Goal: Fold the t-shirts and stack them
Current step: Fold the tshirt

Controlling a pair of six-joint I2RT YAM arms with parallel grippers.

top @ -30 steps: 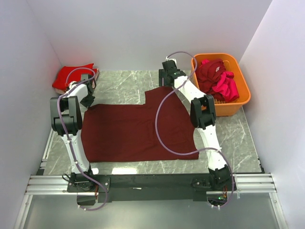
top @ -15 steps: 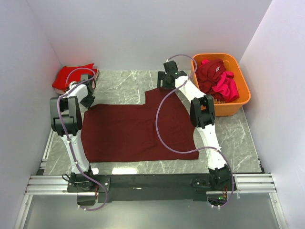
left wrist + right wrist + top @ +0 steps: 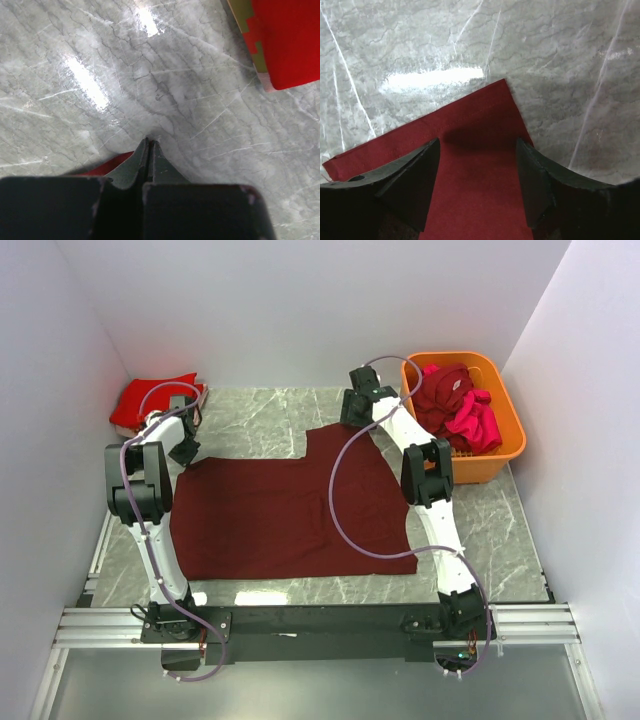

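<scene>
Maroon t-shirt (image 3: 290, 515) lies flat, long axis left-right (right end juts rearward).

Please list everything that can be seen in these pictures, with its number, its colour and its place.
spread t-shirt: 1, dark maroon, flat on the middle of the table
folded t-shirt: 1 pile, bright red, far left corner of the table
basket: 1, orange, far right corner of the table
t-shirts in the basket: at least 2, dark maroon and magenta-pink, crumpled together
table: 1, grey marble pattern, under everything
walls: 3, white, on the left, far and right sides
left arm: 1, white and black, near left
left gripper: 1, black, shut, at the spread t-shirt's far left corner
right arm: 1, white and black, near right
right gripper: 1, black, open, over the spread t-shirt's far corner
</scene>
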